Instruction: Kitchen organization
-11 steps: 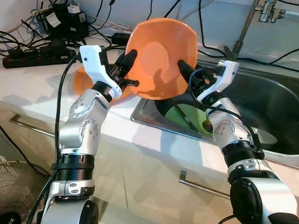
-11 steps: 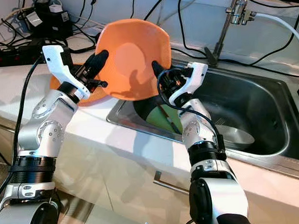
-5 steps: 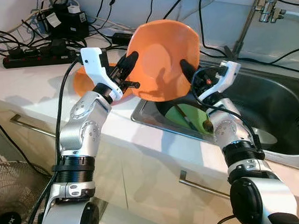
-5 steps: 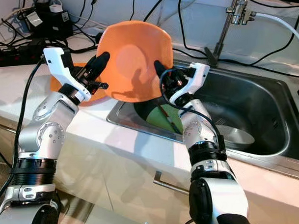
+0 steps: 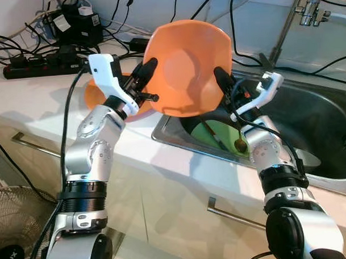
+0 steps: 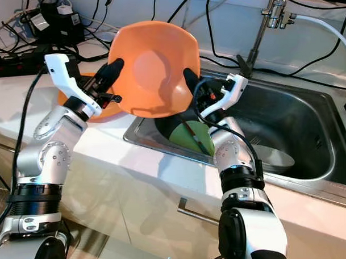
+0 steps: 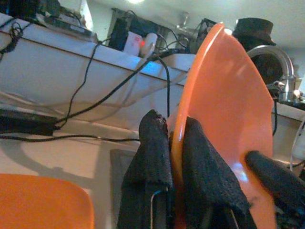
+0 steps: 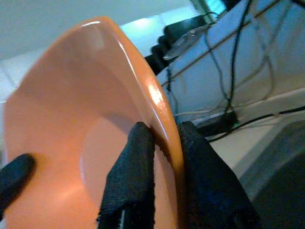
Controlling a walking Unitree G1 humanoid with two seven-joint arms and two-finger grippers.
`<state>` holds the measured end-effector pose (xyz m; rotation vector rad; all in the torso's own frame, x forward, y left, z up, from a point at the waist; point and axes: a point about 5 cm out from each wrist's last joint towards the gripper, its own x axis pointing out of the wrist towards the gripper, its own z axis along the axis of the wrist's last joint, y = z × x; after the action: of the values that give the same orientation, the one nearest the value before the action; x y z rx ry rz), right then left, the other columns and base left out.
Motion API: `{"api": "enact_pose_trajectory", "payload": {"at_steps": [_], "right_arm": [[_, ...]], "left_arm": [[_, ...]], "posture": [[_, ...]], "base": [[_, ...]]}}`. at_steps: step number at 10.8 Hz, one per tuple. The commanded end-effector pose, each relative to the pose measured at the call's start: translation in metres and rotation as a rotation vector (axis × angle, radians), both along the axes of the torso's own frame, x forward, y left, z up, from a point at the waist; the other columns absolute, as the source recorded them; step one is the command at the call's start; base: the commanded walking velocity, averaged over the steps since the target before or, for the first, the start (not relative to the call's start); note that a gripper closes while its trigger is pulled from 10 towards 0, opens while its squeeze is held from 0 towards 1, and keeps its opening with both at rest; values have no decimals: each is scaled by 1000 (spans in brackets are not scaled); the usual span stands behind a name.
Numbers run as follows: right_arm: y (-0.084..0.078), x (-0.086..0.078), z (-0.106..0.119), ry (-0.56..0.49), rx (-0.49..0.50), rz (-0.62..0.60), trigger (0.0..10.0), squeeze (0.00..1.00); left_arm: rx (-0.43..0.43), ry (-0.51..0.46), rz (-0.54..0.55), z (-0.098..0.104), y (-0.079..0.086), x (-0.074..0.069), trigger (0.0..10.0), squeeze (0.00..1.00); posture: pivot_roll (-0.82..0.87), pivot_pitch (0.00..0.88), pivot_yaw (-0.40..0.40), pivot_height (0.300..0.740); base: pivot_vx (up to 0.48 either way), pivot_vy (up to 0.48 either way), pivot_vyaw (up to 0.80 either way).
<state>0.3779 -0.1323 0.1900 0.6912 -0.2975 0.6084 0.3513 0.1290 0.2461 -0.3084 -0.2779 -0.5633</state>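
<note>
Above the near left corner of the sink [image 5: 309, 125], an orange plate [image 5: 185, 66] hangs tilted on edge, its hollow face toward the camera. The left gripper [image 5: 141, 79] pinches the plate's left rim, one finger on each face, closed tight on it. The right gripper [image 5: 224, 85] clamps the opposite rim the same way. A second orange plate [image 5: 98, 95] lies on the counter [image 5: 41, 105] left of the sink, behind the left gripper. A green plate [image 5: 218, 133] rests inside the sink.
</note>
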Motion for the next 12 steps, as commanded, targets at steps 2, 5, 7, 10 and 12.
{"api": "enact_pose_trajectory", "payload": {"at_steps": [2, 5, 7, 10, 12], "right_arm": [[10, -3, 9, -54, 21, 72, 0, 0], [11, -5, 8, -53, 19, 88, 0, 0], [7, -4, 9, -45, 28, 58, 0, 0], [-30, 7, 25, -16, 221, -148, 0, 0], [-56, 9, 29, 4, 358, -236, 0, 0]], "left_arm": [[-12, -12, -39, 2, -10, -2, 10000, 1000], [-21, -8, -32, 2, -8, -1, 10000, 1000], [-21, -4, -15, 2, -6, 0, 10000, 1000], [0, 7, 45, 0, -1, 2, 10000, 0], [2, 18, 65, -2, 1, 2, 10000, 0]], "posture": [[252, 0, -43, 740], [253, 0, -43, 740], [252, 0, -44, 740], [258, 0, -45, 740], [256, 3, -43, 740]], "base": [[0, 0, 0], [0, 0, 0], [0, 0, 0], [0, 0, 0], [0, 0, 0]]}}
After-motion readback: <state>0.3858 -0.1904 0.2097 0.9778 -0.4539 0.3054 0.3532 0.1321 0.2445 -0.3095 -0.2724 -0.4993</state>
